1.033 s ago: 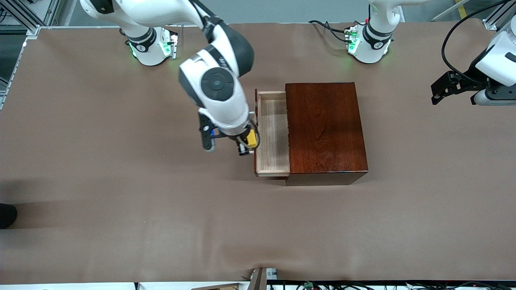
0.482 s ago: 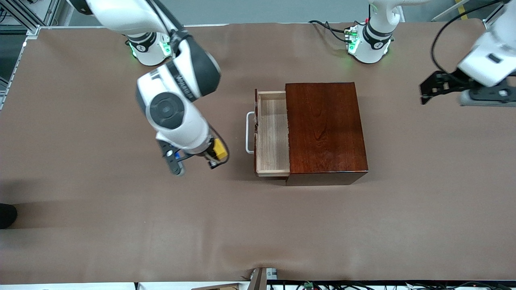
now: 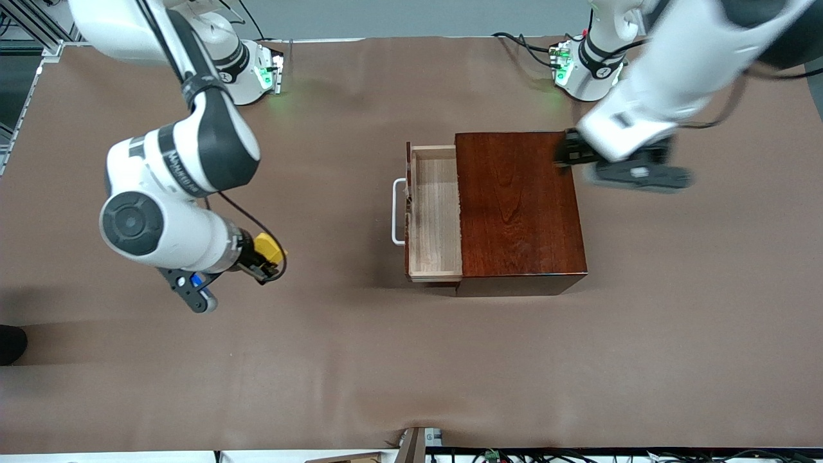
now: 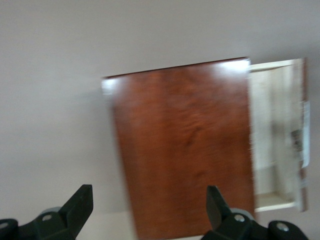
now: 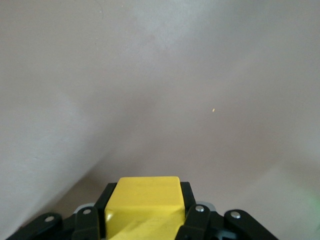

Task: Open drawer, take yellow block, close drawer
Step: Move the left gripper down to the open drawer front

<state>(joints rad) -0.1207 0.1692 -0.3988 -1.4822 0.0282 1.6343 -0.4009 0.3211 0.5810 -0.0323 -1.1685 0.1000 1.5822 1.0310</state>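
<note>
In the front view, we are seeing the right tool (image 3: 262, 262) clenching the yellow block (image 3: 268, 247) over the bare brown surface (image 3: 334, 347), well apart from the drawer (image 3: 434, 215), which is standing pulled out of the dark-red box (image 3: 517, 206) with its white handle (image 3: 398, 212) facing that tool. The left tool (image 3: 569, 154) is hanging over the box's edge.

In the left wrist view, we are seeing its fingers (image 4: 80, 205) spread wide, released, above the box (image 4: 182, 145) and drawer (image 4: 275, 135).

In the right wrist view, the block (image 5: 144, 204) is sitting gripped between the fingers (image 5: 192, 217), over bare surface (image 5: 160, 90).
</note>
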